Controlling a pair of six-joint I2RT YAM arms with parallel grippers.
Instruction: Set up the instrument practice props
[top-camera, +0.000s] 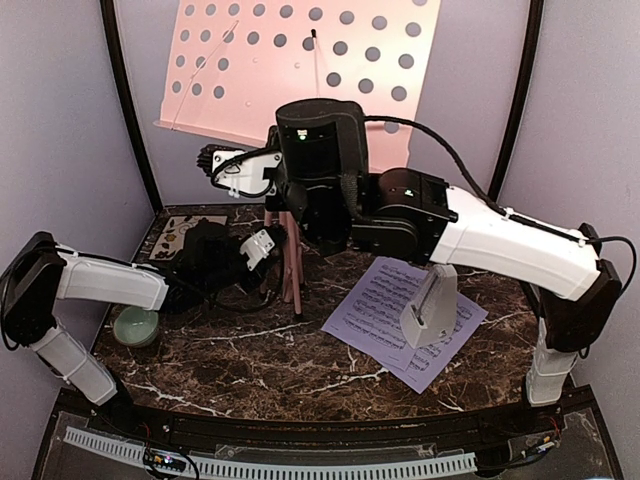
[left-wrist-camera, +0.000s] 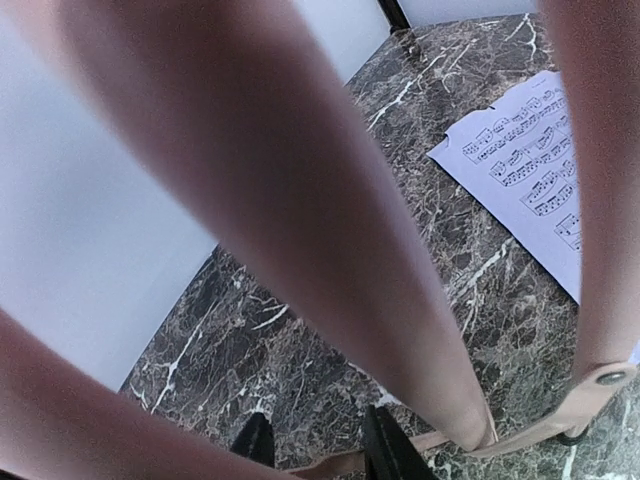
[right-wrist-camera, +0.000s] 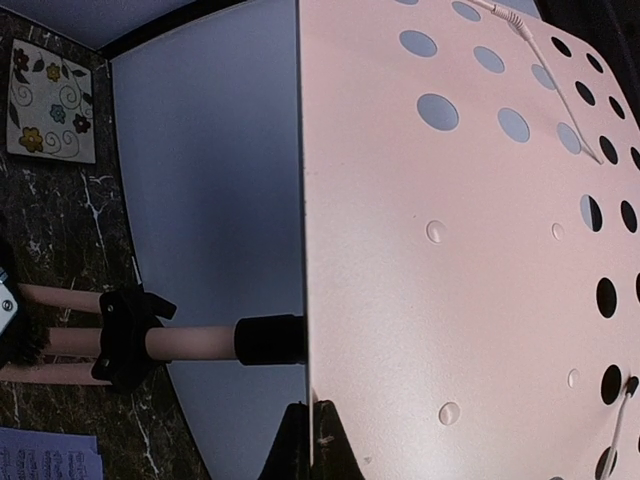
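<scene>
One floral coaster behind left arm

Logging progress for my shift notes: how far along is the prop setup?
Done: music stand upright. In hand: right gripper clamps its desk edge, left gripper by the legs. To do: sheet music lies on the table under the metronome.

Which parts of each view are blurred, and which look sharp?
Left wrist view: the legs of the music stand loom blurred up close, the sheet music behind is sharp. Right wrist view: its pink plate is crisp. Top view: evenly lit, sharp.
</scene>
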